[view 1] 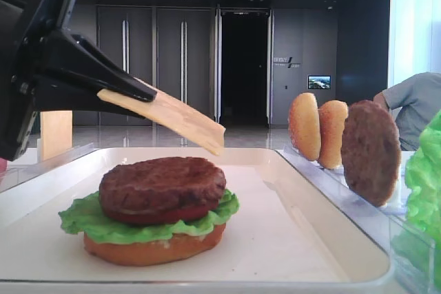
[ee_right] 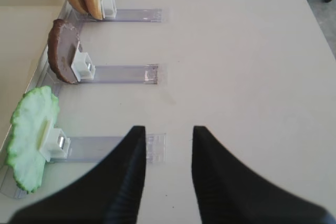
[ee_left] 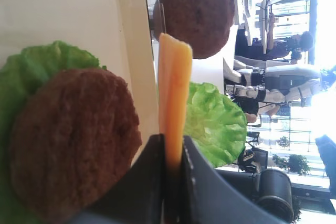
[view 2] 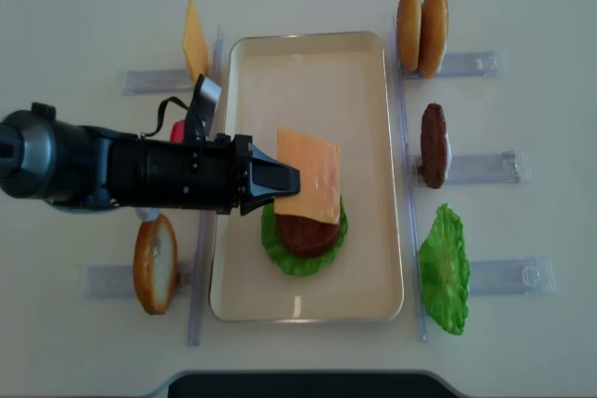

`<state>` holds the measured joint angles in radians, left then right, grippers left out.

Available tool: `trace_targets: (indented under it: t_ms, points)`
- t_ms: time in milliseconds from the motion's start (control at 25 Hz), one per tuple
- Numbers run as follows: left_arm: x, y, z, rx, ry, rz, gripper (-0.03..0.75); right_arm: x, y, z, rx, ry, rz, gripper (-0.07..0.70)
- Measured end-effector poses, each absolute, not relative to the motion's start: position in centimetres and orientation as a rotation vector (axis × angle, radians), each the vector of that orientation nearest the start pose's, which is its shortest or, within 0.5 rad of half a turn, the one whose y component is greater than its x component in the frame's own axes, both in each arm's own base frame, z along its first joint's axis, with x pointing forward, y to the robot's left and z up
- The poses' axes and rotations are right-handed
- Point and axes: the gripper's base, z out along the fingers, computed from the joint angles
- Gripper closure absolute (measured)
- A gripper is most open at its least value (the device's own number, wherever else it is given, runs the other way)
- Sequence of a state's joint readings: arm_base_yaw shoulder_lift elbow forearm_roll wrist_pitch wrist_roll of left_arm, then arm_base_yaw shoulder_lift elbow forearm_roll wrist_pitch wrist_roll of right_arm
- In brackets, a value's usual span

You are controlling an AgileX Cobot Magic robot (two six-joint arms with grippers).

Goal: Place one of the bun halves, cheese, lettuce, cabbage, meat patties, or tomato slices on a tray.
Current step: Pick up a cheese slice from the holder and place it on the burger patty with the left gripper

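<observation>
My left gripper (view 2: 280, 179) is shut on one edge of a pale orange cheese slice (view 2: 312, 174). The cheese (view 1: 172, 118) hangs flat in the air, sloping slightly down, just above and a little behind a stack on the cream tray (view 2: 308, 72). From the bottom up, the stack is a bun half (view 1: 151, 249), lettuce (view 1: 89, 222), a tomato slice (view 1: 158, 215) and a meat patty (view 1: 162, 184). The left wrist view shows the cheese (ee_left: 175, 93) edge-on between the fingers, beside the patty (ee_left: 73, 140). My right gripper (ee_right: 168, 135) is open over bare table, holding nothing.
Clear holders right of the tray carry two bun halves (view 2: 422, 18), a patty (view 2: 434, 144) and a lettuce leaf (view 2: 446, 269). Left of the tray stand another cheese slice (view 2: 194, 39) and a bun half (view 2: 156, 263). A person (view 1: 417, 105) sits beyond the table.
</observation>
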<state>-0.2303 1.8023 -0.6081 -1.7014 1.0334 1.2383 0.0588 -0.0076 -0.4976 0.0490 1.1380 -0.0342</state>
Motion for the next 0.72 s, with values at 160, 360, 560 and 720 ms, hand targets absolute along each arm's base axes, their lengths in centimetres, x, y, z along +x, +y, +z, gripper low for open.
trace_targets:
  t_ms: [160, 360, 560, 720]
  points:
    - [23.93, -13.58, 13.75, 0.031, 2.509, -1.608, 0.685, -0.95, 0.35, 27.05, -0.103, 2.114, 0.074, 0.390]
    - [23.72, -13.56, 13.64, 0.060, 2.531, -1.603, 0.685, -0.95, 0.35, 27.05, -0.103, 2.114, 0.074, 0.390]
    - [23.69, -13.49, 13.50, 0.062, 2.548, -1.584, 0.685, -0.95, 0.35, 27.05, -0.103, 2.114, 0.074, 0.390]
    - [23.57, -13.42, 13.33, 0.075, 2.574, -1.564, 0.685, -0.95, 0.35, 27.05, -0.103, 2.114, 0.074, 0.390]
